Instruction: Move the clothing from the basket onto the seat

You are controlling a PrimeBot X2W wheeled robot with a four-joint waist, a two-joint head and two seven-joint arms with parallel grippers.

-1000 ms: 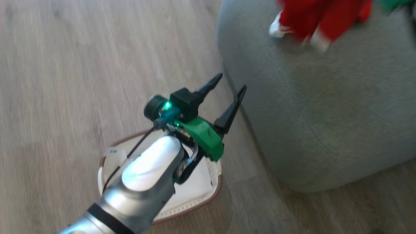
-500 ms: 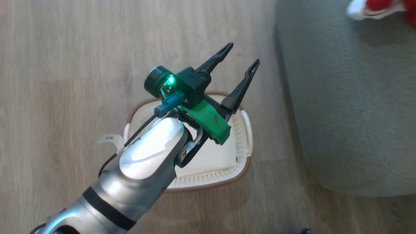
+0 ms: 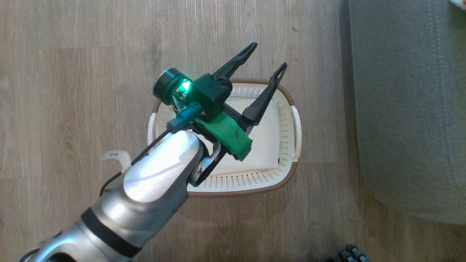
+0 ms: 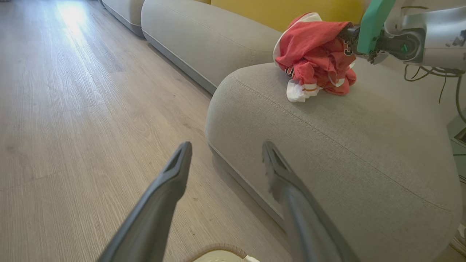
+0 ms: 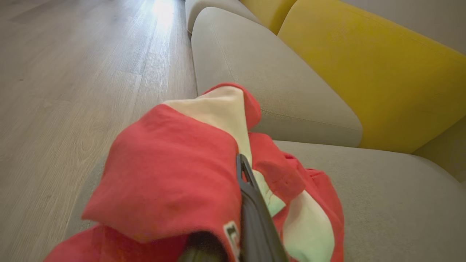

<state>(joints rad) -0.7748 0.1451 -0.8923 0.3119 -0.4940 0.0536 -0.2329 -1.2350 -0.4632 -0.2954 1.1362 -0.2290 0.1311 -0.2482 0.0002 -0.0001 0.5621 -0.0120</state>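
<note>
The cream basket (image 3: 288, 163) with its brown rim stands on the wood floor, and only its white bottom shows inside. My left gripper (image 3: 268, 56) hovers open above the basket's far edge, nothing between its fingers (image 4: 174, 171). To the right lies the grey seat (image 3: 400, 109). The red and white clothing (image 4: 316, 54) rests bunched on the seat's top (image 4: 327, 145). My right gripper (image 5: 236, 171) is shut on the clothing (image 5: 174, 171), which drapes over its fingers and hides one of them.
A second grey cushion (image 5: 262, 72) and a yellow backrest (image 5: 382, 72) lie beyond the seat. Wood floor (image 3: 72, 91) stretches left of the basket. A white tag (image 3: 116, 156) sticks out beside my left forearm. Small dark parts (image 3: 351, 253) show at the bottom edge.
The head camera has swung, so the basket now sits mid-view and the clothing has slid off the top right. My left gripper stays open over the basket.
</note>
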